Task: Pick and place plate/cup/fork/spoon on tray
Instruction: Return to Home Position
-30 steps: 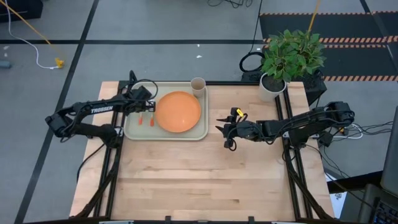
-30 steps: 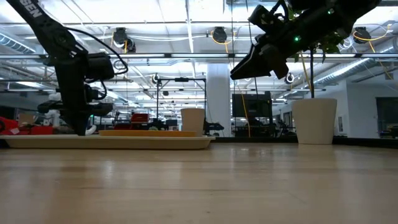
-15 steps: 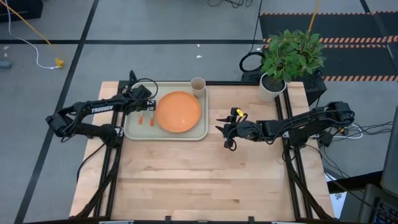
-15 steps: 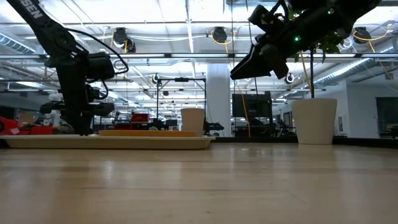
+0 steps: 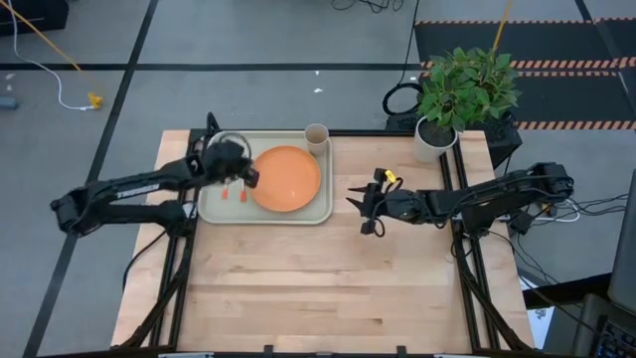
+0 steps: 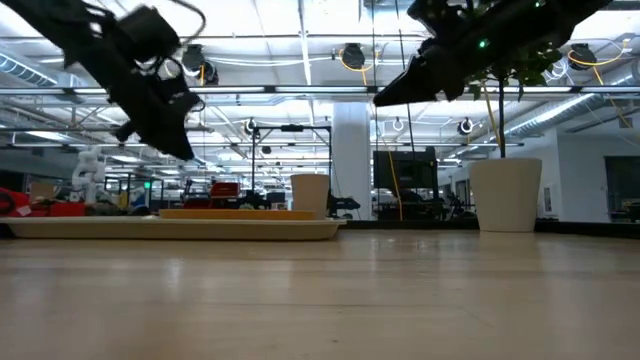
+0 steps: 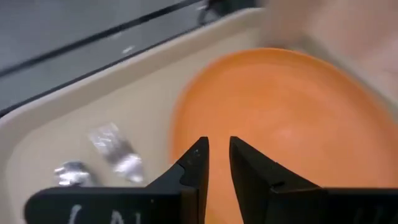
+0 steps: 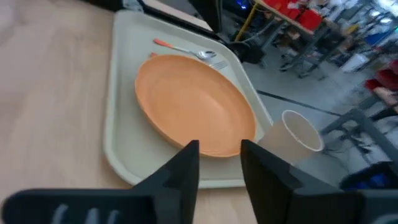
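the tray (image 5: 211, 208) lies at the far left of the wooden table (image 5: 318, 278). on it rest the orange plate (image 5: 286, 177), the tan cup (image 5: 316, 136) upright in its far right corner, and the fork (image 7: 118, 154) and spoon (image 7: 71, 173) side by side left of the plate. the left gripper (image 5: 248, 178) hangs over the plate's left edge, fingers nearly together and empty. the right gripper (image 5: 362, 209) hovers above bare table right of the tray, fingers slightly apart and empty.

We see 2 dark, slender jointed arms with black cables looped along them; the left arm (image 5: 139, 186) carries white lettering, the right arm (image 5: 477, 197) a yellow tag near its wrist.
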`<action>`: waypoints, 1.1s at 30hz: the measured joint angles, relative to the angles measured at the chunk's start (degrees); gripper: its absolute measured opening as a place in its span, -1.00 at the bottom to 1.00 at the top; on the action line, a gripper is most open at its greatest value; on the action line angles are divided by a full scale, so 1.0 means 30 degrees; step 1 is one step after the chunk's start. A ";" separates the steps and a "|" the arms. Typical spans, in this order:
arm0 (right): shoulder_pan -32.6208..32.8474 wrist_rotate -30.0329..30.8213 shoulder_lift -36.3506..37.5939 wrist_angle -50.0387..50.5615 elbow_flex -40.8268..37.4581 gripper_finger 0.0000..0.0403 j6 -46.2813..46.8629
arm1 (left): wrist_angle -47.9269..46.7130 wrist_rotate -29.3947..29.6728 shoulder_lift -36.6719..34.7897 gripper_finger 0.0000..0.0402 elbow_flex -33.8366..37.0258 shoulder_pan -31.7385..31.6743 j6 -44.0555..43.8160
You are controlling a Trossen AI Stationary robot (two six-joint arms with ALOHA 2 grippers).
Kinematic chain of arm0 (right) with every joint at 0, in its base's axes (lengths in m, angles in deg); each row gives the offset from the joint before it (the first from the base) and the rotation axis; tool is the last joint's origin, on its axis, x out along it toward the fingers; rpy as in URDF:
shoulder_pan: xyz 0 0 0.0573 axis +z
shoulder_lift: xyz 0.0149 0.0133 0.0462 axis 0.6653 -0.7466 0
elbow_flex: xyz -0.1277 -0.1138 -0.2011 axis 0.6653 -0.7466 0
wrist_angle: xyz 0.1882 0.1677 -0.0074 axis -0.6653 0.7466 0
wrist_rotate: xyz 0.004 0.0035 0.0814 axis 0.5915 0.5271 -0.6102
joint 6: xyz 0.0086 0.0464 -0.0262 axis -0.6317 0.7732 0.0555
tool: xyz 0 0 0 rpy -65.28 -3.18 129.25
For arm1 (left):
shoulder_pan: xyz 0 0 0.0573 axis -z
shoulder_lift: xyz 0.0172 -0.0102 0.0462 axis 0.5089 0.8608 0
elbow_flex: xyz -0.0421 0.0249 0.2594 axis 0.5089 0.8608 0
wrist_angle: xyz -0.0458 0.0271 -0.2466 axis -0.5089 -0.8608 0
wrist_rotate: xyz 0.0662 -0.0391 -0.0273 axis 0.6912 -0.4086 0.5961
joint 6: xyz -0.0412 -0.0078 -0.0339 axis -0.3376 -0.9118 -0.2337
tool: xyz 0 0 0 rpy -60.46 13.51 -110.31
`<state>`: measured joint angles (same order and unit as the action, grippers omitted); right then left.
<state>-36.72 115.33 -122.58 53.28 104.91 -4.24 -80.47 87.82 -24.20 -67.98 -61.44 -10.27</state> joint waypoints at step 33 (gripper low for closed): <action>-0.0004 -0.5375 1.1660 -0.4438 -1.1367 -1.00 0.4886 | 1.9153 0.1611 -0.3775 -0.96 0.9663 1.4570 0.6162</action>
<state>-36.73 99.20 -87.60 39.97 70.81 10.42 -23.01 92.65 -35.53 -38.99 -17.73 8.21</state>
